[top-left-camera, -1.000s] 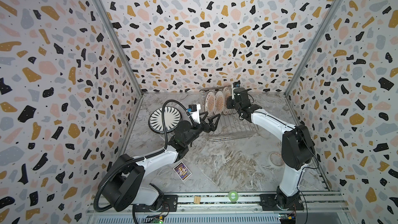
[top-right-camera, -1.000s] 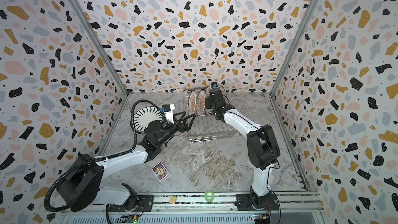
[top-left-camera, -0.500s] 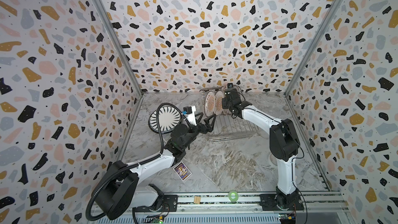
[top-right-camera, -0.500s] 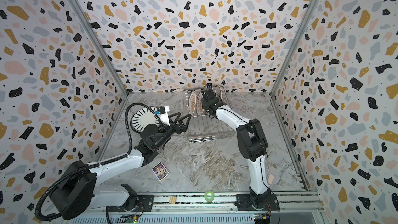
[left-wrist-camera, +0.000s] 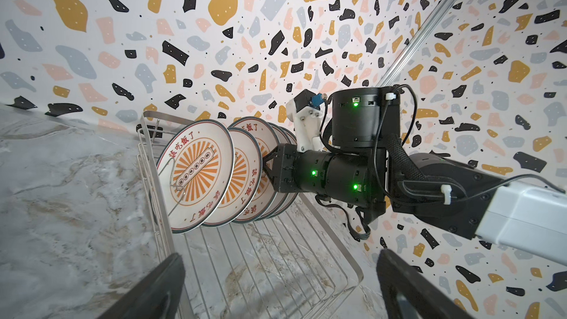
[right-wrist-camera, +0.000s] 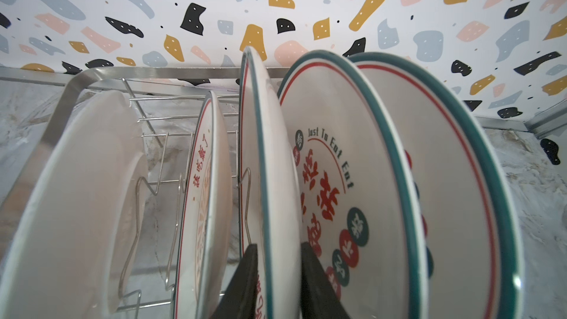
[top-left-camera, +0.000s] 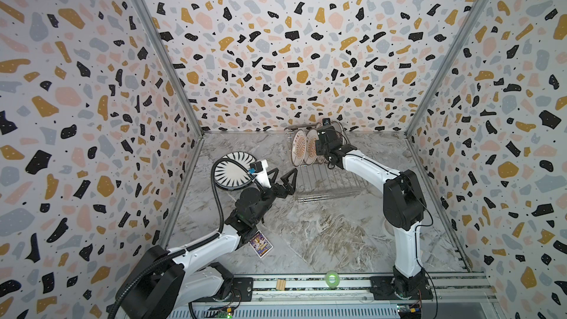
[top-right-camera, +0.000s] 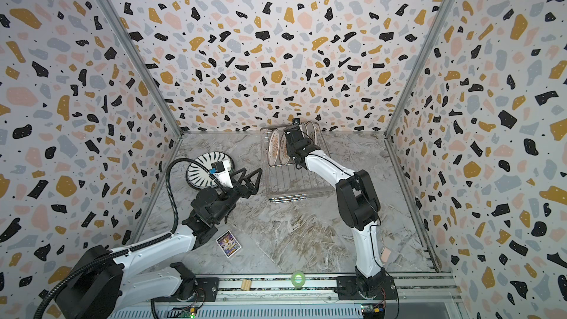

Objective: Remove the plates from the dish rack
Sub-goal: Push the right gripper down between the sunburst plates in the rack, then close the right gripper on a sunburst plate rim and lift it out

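Note:
The dish rack stands at the back of the table, with several plates upright at its far end. My right gripper reaches in from the near side and is closing on the rim of a teal-edged plate, one finger on each face. A black-striped plate lies flat on the table to the left. My left gripper hangs open and empty beside the rack's near left corner, facing the plates.
A purple card lies by the left arm. On the front rail sit a green tape roll and a small wooden block. Patterned walls close in the back and both sides. The rack's near half holds bare wire.
My right gripper has turned a little at the plates and its elbow has swung inward. The left gripper has drifted slightly left and stays open.

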`<move>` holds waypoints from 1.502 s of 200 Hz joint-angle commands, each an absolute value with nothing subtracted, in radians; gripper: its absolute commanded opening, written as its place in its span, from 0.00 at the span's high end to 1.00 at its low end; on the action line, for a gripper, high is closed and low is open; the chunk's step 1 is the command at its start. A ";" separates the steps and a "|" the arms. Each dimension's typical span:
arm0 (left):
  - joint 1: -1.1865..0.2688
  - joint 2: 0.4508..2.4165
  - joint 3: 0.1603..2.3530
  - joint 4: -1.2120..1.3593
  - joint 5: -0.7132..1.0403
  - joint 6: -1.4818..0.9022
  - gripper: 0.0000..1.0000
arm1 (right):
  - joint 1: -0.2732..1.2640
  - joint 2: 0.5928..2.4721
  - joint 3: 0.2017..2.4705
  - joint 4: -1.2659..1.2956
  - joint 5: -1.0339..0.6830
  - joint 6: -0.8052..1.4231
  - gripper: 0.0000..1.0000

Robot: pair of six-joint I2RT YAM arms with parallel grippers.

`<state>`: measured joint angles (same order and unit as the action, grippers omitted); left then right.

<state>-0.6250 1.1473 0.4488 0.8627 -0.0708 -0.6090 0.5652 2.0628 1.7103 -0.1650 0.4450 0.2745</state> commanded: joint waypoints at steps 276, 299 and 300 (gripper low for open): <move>-0.630 1.189 0.430 0.963 -0.201 -0.663 0.00 | 0.634 1.894 1.672 -0.114 0.727 0.201 0.93; -0.629 1.189 0.429 0.964 -0.208 -0.654 0.01 | 0.660 1.845 1.626 -0.085 0.782 0.183 0.93; -0.629 1.188 0.429 0.964 -0.209 -0.655 0.01 | 0.662 1.842 1.623 -0.082 0.783 0.183 0.94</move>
